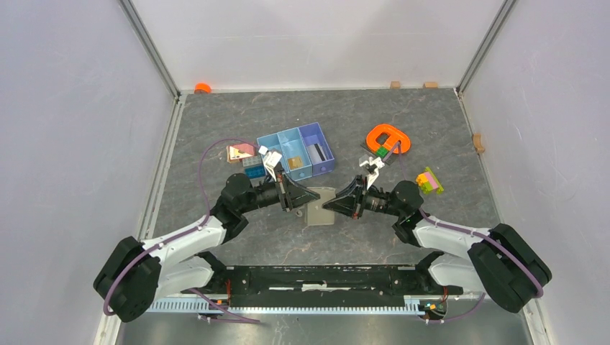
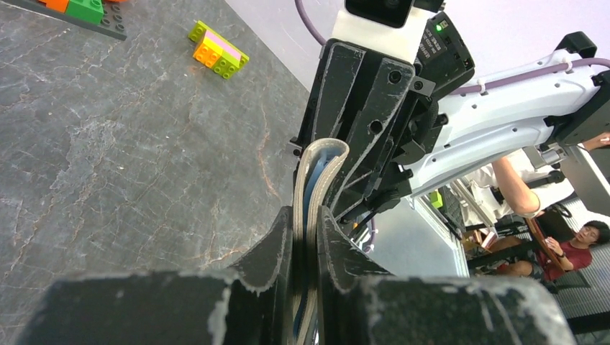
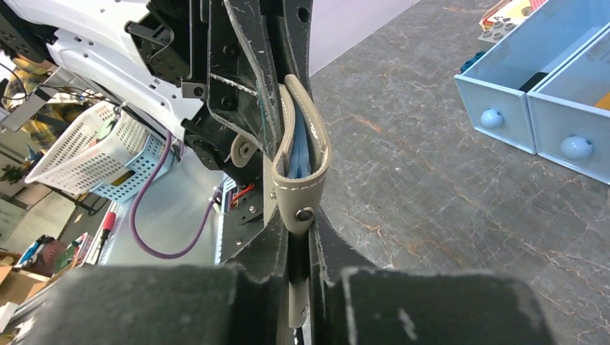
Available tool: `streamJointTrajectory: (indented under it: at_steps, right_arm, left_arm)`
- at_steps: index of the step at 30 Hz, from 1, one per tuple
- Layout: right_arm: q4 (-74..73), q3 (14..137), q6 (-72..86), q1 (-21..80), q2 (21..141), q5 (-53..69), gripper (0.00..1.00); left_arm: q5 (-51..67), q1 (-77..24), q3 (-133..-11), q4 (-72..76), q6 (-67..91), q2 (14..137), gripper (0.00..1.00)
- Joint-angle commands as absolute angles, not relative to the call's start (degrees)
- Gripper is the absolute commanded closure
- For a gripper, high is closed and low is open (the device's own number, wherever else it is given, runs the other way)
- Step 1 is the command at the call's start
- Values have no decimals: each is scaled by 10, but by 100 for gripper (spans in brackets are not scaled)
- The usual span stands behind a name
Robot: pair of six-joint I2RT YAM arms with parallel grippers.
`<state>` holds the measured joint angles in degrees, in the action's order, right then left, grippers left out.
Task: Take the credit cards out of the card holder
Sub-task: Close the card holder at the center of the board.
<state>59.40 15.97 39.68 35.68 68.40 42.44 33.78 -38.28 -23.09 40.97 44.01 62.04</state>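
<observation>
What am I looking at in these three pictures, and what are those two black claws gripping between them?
Two robot arms are bolted at the near edge of a grey table. The wide picture looks down from above. The other two come from a camera on each wrist, looking along that arm's own fingers. The left gripper and the right gripper both pinch the folded grey card holder from opposite ends. Blue lining shows inside, but I cannot make out what is tucked in it. Also on the table are a blue three-compartment tray, an orange ring and a small yellow-and-pink brick.
</observation>
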Motion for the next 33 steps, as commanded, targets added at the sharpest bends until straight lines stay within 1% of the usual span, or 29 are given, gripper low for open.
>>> streamJointTrajectory:
  at_steps: [1, 2, 3, 4, 9, 11, 12, 13, 14, 15, 16, 17, 18, 19, 20, 22, 25, 26, 28, 30, 32, 33]
  right_arm:
    - [635, 172, 393, 358, 673, 427, 76]
    - [635, 172, 392, 359, 671, 426, 60]
    - [631, 172, 390, 358, 669, 424, 52]
    - [627, 171, 387, 358, 666, 421, 50]
    - [623, 162, 382, 353, 649, 409, 50]
    - [622, 160, 381, 352, 646, 406, 54]
    - [622, 160, 381, 352, 646, 406, 62]
    - [622, 161, 382, 351, 647, 407, 77]
    - [622, 161, 382, 350, 649, 408, 88]
    - [624, 162, 383, 351, 650, 410, 88]
    - [626, 162, 384, 351, 652, 413, 82]
    - [627, 163, 385, 351, 655, 416, 65]
    - [627, 165, 384, 351, 658, 417, 52]
    - [628, 165, 385, 352, 661, 418, 43]
    - [628, 165, 385, 352, 665, 420, 38]
    - [629, 168, 387, 352, 674, 426, 31]
    - [635, 172, 393, 354, 687, 435, 29]
    - [635, 173, 392, 355, 692, 436, 30]
    - [627, 179, 387, 358, 702, 439, 39]
    - [624, 184, 385, 361, 713, 444, 55]
    - [633, 185, 392, 362, 718, 448, 69]
    - [635, 185, 394, 362, 717, 448, 72]
  left_arm:
    - [358, -389, -256, 436, 449, 631, 98]
    - [360, -391, -257, 436, 450, 634, 98]
    - [362, -393, -259, 436, 450, 637, 98]
    - [362, -394, -260, 436, 450, 640, 98]
    - [364, -397, -263, 435, 450, 647, 98]
    - [363, -398, -265, 429, 448, 648, 98]
    - [364, -398, -265, 429, 447, 648, 98]
    - [363, -398, -265, 428, 448, 648, 98]
    - [363, -398, -265, 427, 448, 648, 98]
    - [363, -398, -265, 428, 450, 648, 98]
    - [362, -397, -264, 431, 454, 646, 98]
    - [361, -397, -261, 434, 457, 644, 98]
    - [356, -396, -257, 438, 461, 637, 98]
    - [349, -394, -254, 439, 465, 631, 98]
    - [344, -390, -248, 443, 468, 623, 98]
    - [336, -381, -236, 456, 478, 606, 98]
    - [329, -365, -218, 471, 491, 582, 98]
    - [327, -362, -213, 474, 494, 574, 98]
    - [321, -357, -208, 477, 497, 565, 98]
    - [319, -355, -207, 474, 497, 565, 98]
    - [321, -355, -210, 474, 498, 576, 98]
    - [323, -355, -212, 475, 499, 584, 98]
